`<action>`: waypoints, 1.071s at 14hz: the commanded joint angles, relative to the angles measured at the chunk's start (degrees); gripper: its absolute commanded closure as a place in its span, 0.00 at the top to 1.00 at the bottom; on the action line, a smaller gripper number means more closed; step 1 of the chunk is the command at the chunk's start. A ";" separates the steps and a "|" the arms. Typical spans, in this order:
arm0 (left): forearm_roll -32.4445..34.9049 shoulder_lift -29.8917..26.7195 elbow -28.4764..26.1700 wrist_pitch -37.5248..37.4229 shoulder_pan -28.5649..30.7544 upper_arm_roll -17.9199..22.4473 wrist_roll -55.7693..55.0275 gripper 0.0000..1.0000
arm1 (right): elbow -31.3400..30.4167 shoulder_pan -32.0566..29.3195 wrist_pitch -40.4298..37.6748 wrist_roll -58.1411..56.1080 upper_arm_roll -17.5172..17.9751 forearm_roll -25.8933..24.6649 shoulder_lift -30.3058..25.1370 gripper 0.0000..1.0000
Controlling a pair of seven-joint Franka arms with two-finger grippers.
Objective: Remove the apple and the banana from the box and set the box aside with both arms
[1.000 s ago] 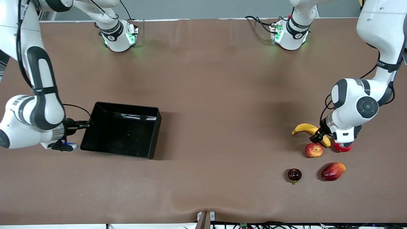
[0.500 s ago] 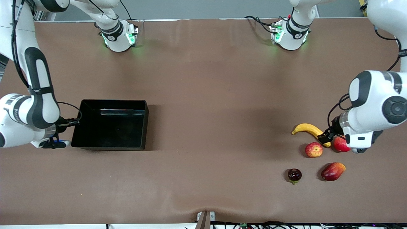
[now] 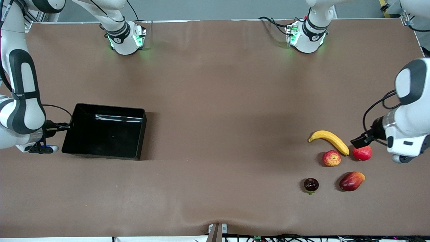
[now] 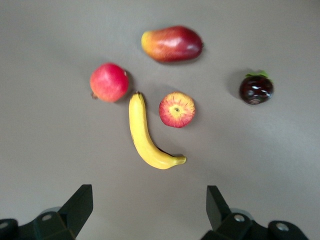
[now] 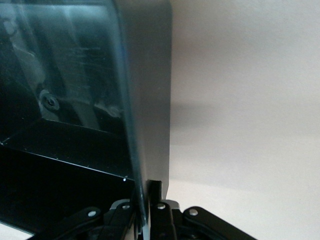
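glossy black box (image 3: 100, 136), low walls

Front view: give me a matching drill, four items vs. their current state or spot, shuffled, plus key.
Items:
1. box
2. banana
3. apple
4. left gripper

States:
A. open, empty, high above the table
B. lying on the table, farther from the front camera than the apple
C. wall clamped by the right gripper
D. nearer the front camera than the banana, close beside it

Pairs: 1-C, 2-B, 3-D, 4-A
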 commanded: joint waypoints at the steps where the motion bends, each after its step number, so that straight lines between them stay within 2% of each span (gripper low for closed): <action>1: 1.51 -4.27 0.62 -2.05 0.55 -0.55 10.87 1.00 | -1.02 -2.21 -0.15 -1.26 0.98 -0.68 -0.42 0.09; 3: 1.42 -7.87 0.53 -4.14 0.73 -0.37 15.81 1.00 | -1.02 -2.21 -0.15 -1.17 0.98 -0.68 -0.24 0.10; 5: 0.81 -10.68 0.62 -6.79 0.73 -0.55 19.42 1.00 | -0.93 -2.03 0.46 -1.26 0.98 -0.59 -0.16 0.32; 8: -1.38 -15.61 -0.08 -7.50 -0.67 0.85 27.23 1.00 | -0.93 -1.51 4.07 -1.26 1.06 -0.33 -0.16 0.47; 9: -2.26 -16.41 -0.43 -7.59 -2.16 2.16 29.26 1.00 | -0.84 -1.33 4.33 -1.17 1.06 -0.15 -0.16 0.60; 10: -3.14 -17.72 -0.79 -8.46 -4.00 4.35 30.50 1.00 | -0.84 -1.33 4.42 -1.08 1.06 0.11 -0.24 0.70; 12: -4.20 -18.70 -0.79 -12.84 -11.45 10.58 32.53 1.00 | -0.05 -1.24 4.16 -0.91 1.15 0.29 -0.85 0.86; 14: -4.29 -20.97 -2.88 -14.09 -18.23 17.70 34.11 1.00 | 0.65 -0.37 3.89 -0.56 1.24 0.37 -1.30 0.89; 15: -4.72 -21.77 -3.77 -14.18 -18.86 18.78 34.99 1.00 | 0.91 -0.19 3.89 -0.55 1.24 0.38 -1.39 0.91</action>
